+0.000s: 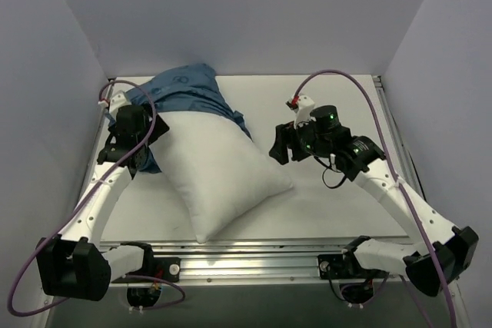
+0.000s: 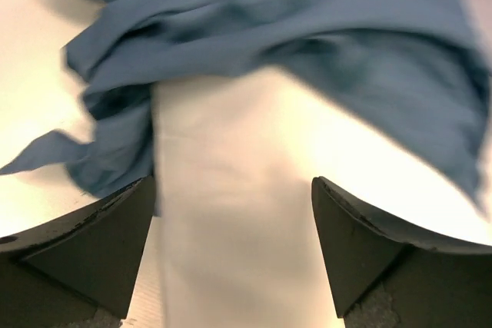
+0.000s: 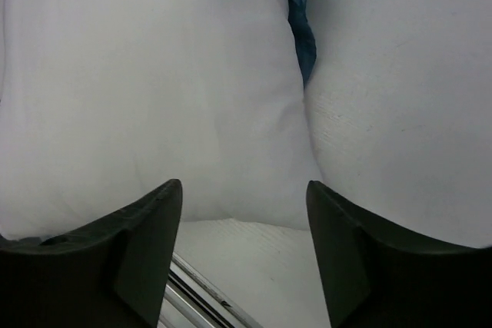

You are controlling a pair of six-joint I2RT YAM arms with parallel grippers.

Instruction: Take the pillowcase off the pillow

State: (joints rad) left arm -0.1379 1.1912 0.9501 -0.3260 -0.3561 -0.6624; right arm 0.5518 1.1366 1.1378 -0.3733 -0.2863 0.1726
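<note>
The white pillow (image 1: 219,170) lies diagonally on the table, most of it bare. The dark blue pillowcase (image 1: 184,90) is bunched over its far-left end. My left gripper (image 1: 142,144) is open at the pillow's left edge, just below the bunched fabric; in the left wrist view the pillow (image 2: 231,213) lies between the spread jaws and the pillowcase (image 2: 307,28) hangs above. My right gripper (image 1: 277,147) is open just right of the pillow. The right wrist view shows the pillow (image 3: 146,90) ahead and a strip of the pillowcase (image 3: 301,28) beyond.
White walls enclose the table (image 1: 330,213) on the left, far and right sides. A metal rail (image 1: 254,255) runs along the near edge. Purple cables (image 1: 346,82) loop from both arms.
</note>
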